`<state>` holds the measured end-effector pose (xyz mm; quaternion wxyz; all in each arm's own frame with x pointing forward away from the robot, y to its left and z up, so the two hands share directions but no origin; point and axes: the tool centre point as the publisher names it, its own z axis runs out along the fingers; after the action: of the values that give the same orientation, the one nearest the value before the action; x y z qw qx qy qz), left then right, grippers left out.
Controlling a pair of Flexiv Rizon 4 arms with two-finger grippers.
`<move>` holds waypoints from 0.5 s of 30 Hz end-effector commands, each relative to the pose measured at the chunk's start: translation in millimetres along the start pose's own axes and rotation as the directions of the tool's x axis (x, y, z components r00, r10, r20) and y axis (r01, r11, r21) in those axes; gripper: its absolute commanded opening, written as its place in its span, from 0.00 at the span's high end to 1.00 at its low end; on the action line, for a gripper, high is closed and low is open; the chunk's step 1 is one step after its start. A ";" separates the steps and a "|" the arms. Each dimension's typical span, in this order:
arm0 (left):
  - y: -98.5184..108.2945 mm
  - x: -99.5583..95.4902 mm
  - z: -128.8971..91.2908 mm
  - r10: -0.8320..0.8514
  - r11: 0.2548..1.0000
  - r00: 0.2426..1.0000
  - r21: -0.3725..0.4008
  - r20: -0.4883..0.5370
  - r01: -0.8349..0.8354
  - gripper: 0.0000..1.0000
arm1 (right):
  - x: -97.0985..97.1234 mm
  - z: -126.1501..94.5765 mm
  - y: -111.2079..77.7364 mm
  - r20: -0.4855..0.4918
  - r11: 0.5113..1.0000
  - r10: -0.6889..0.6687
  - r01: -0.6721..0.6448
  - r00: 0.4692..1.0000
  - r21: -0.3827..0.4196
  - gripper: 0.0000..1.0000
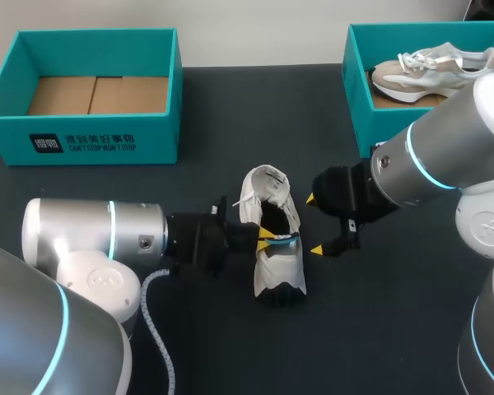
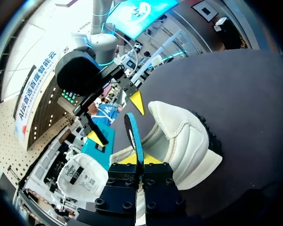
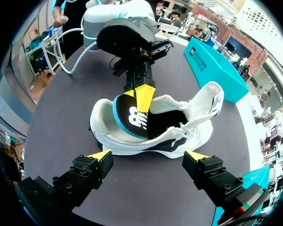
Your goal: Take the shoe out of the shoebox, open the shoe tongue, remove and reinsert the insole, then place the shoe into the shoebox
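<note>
Shoe (image 1: 276,267) lies on the table (image 1: 354,329) between the two arms, its long axis running away from the robot: heel nearest, tongue folded up at the far end. Insole (image 3: 132,117) stands on edge, half out of the opening. The left gripper (image 2: 141,159), reaching in from the shoe's left flank, is closed on the insole. Right gripper (image 3: 148,155) sits just beside the right flank, fingers spread wide, holding nothing, so I judge the left arm placed for the insole move.

The shoe (image 1: 276,263) lies mid-table between the grippers. The left gripper (image 1: 272,237) pinches the insole (image 2: 133,132) standing in the shoe's opening, and the right gripper (image 1: 314,224) is parted just beside its right. Behind, a shoebox (image 1: 82,132) sits far left. A second shoebox (image 1: 358,90) sits far right, with a second shoe (image 1: 428,67) in it.
</note>
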<state>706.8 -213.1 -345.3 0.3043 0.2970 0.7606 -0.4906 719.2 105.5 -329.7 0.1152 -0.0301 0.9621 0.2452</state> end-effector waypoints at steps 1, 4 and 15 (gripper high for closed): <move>-8.3 1.7 -3.5 0.002 1.000 1.000 0.009 0.020 -0.003 0.75 | 1.5 -0.2 0.1 0.002 1.000 -0.001 0.001 1.000 0.001 0.00; -14.3 -0.1 -6.4 0.001 1.000 1.000 0.021 0.031 -0.002 0.64 | 1.5 -0.2 0.1 0.002 1.000 -0.001 0.001 1.000 0.001 0.00; -30.8 8.3 4.4 0.027 0.998 1.000 0.065 -0.009 -0.026 0.96 | 1.5 -0.2 0.1 0.002 1.000 -0.001 0.001 1.000 0.001 0.00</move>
<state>678.8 -221.8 -332.1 0.3007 0.3165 0.7387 -0.5135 719.1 105.5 -329.7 0.1152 -0.0301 0.9621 0.2452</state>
